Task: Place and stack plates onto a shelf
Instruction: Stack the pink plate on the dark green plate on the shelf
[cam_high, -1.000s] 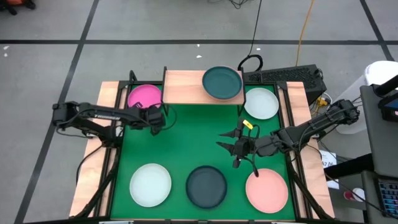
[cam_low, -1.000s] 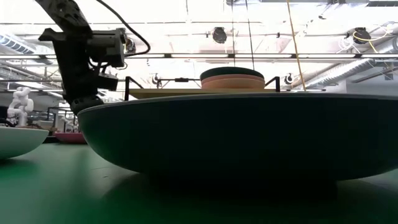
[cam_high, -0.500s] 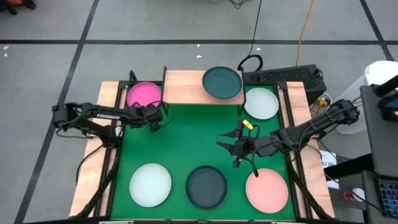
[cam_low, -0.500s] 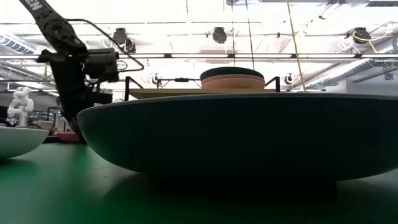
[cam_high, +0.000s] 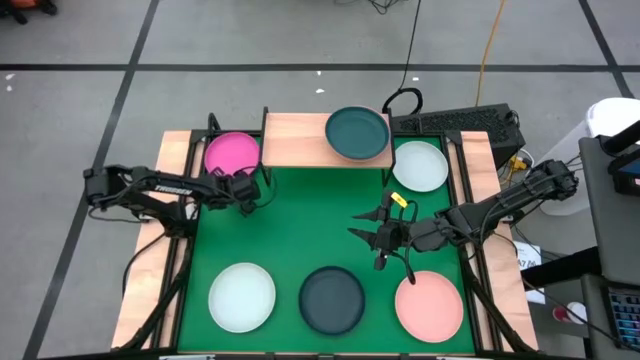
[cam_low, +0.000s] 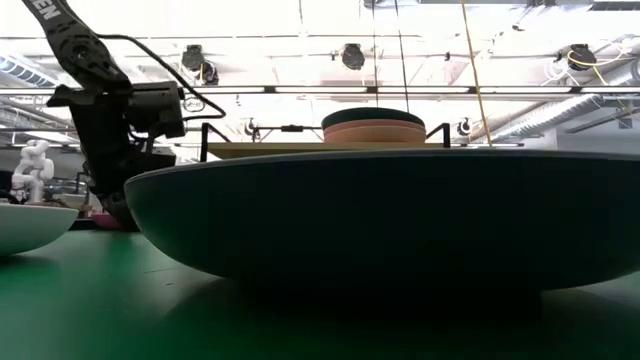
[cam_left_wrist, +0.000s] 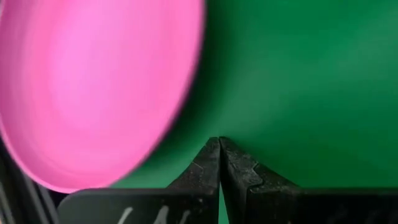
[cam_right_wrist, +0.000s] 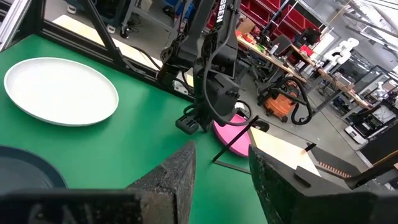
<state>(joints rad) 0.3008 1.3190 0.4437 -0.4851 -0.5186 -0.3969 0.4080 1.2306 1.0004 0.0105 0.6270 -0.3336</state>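
A magenta plate (cam_high: 232, 155) lies on the green mat at the far left, beside the light-wood shelf (cam_high: 296, 140). The shelf carries a stack of plates with a dark teal one on top (cam_high: 357, 133); pink ones show under it in the low view (cam_low: 372, 131). My left gripper (cam_high: 247, 190) is shut, low over the mat, just off the magenta plate's near right rim (cam_left_wrist: 180, 118). I cannot tell whether its tips touch the mat. My right gripper (cam_high: 378, 236) is open and empty above the mat's middle right.
On the mat lie a white plate (cam_high: 420, 166) at the far right, and along the near edge a pale mint plate (cam_high: 242, 297), a dark plate (cam_high: 332, 299) and a salmon plate (cam_high: 429, 306). Black frame bars run along the table's sides.
My left gripper has gone down toward the mat and a little toward the magenta plate, and has closed.
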